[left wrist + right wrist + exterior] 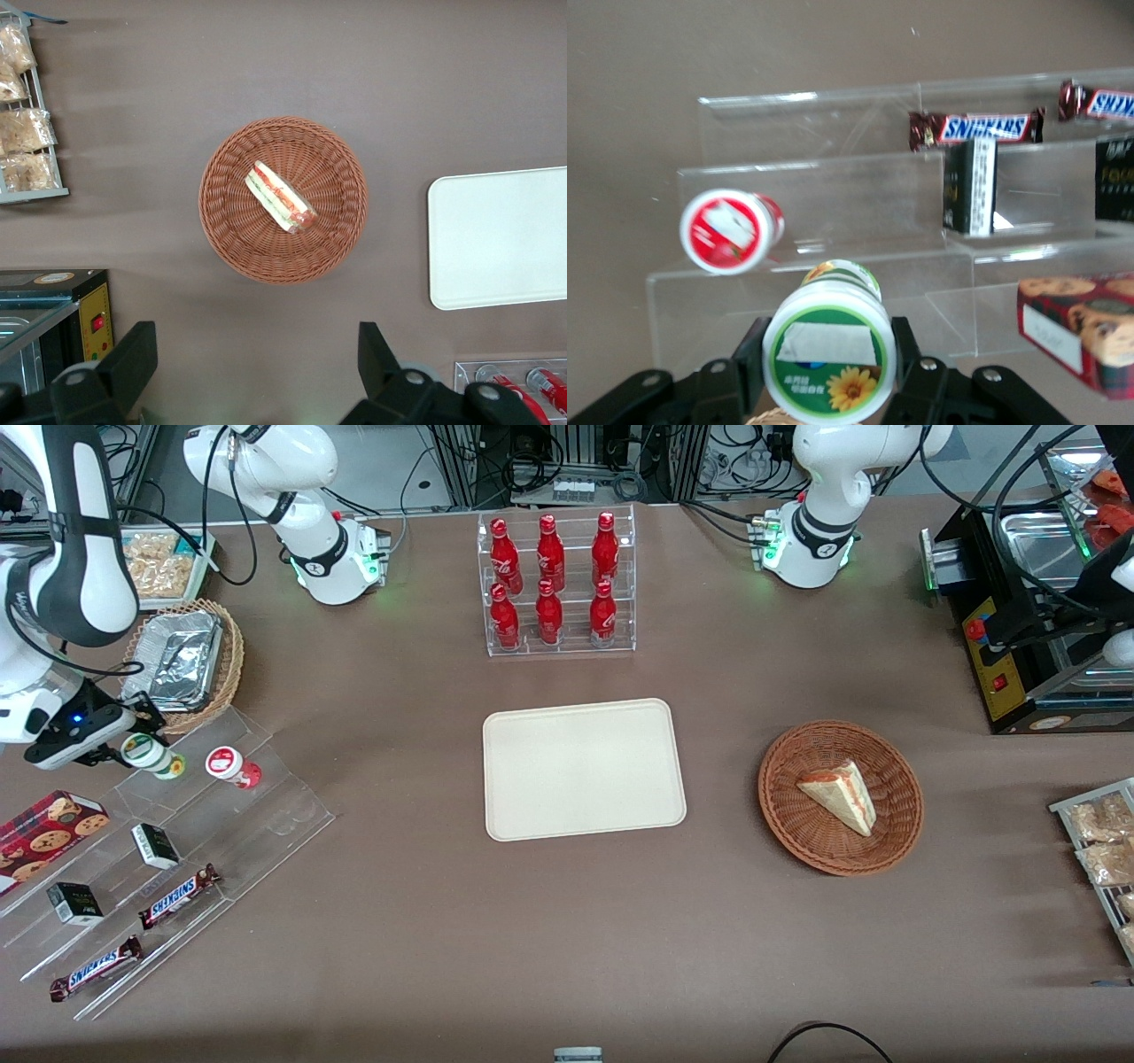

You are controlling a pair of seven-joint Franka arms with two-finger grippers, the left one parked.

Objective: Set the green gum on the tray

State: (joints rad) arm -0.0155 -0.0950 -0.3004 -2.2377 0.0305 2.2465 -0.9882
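My hand (pixel 124 751) sits at the working arm's end of the table, over the top step of the clear acrylic stepped display rack (pixel 177 841), and it is clenched on the small white gum bottle with the green-rimmed lid (pixel 152 755). In the right wrist view the black fingers (pixel 751 359) press on either side of the bottle just under its lid. The matching small bottle with the red lid (pixel 232 766) stands just beside it on the next step.

What could go wrong, I judge: the grip is on a smooth round body, so it could twist or slip loose as I carry it — and a careless swing could knock over the red one, or catch the rack's edge.

The large flat cream-beige tray with the low rim (pixel 585 769) lies bare near the middle of the brown table (pixel 567 939), well apart from my hand, with open cloth between. Toward the parked arm's end rests a round brown wicker basket (pixel 895 833) holding a wedge of sandwich (pixel 840 794). Farther from the front camera than the tray stands a clear rack of red bottles (pixel 556 584).
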